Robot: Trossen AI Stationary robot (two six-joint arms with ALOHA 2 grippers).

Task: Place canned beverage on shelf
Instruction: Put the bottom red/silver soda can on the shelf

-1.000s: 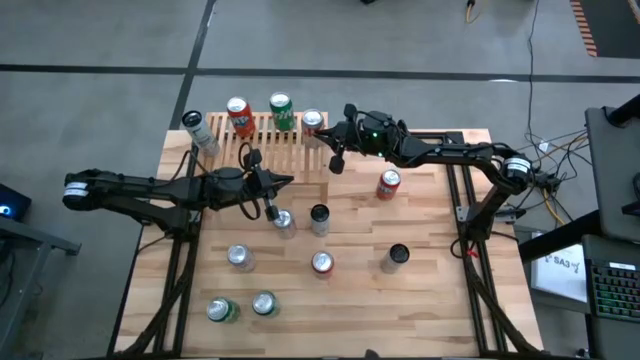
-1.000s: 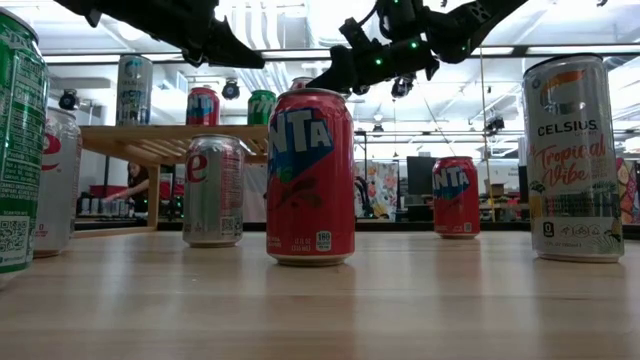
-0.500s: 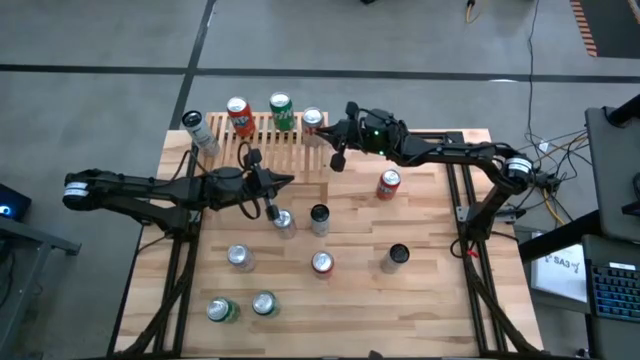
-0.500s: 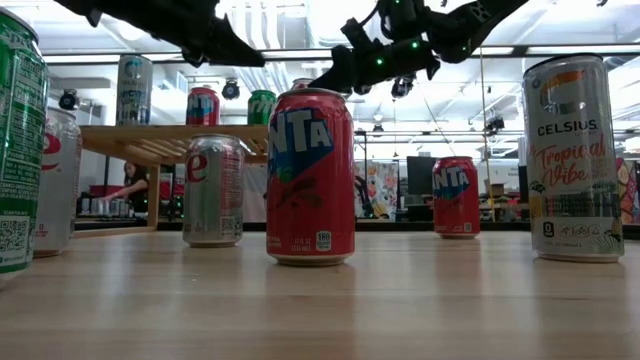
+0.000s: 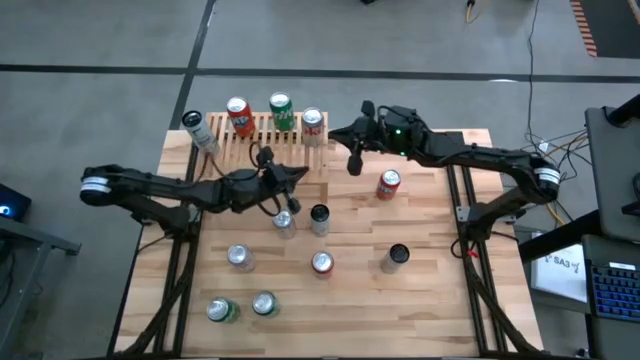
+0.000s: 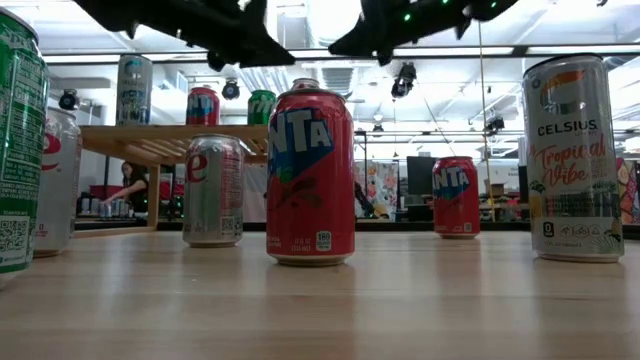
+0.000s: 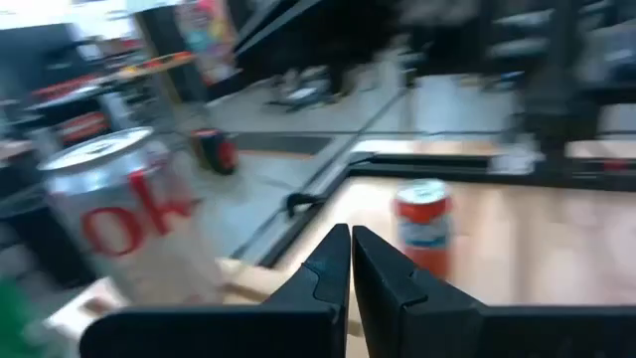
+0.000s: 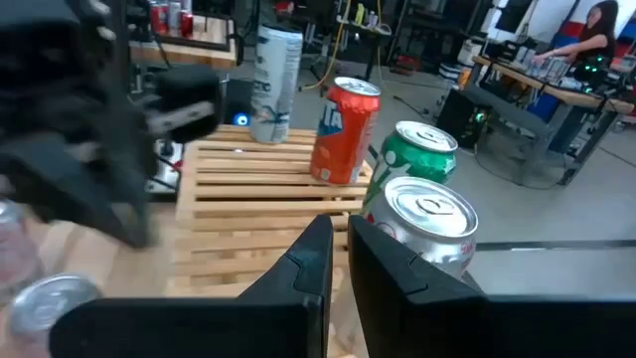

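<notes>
Hovering (empty) R claw (image 5: 352, 160) nr shelf (image 5: 262, 146)

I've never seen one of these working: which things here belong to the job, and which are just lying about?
Job:
shelf
four cans on shelf
loose cans on table
left gripper, shut
right gripper, shut

Lying about:
cables
keyboard

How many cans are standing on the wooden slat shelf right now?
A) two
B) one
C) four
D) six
C: the high view shows four on the shelf: a tall pale can, an orange can, a green can and a silver can.
</notes>
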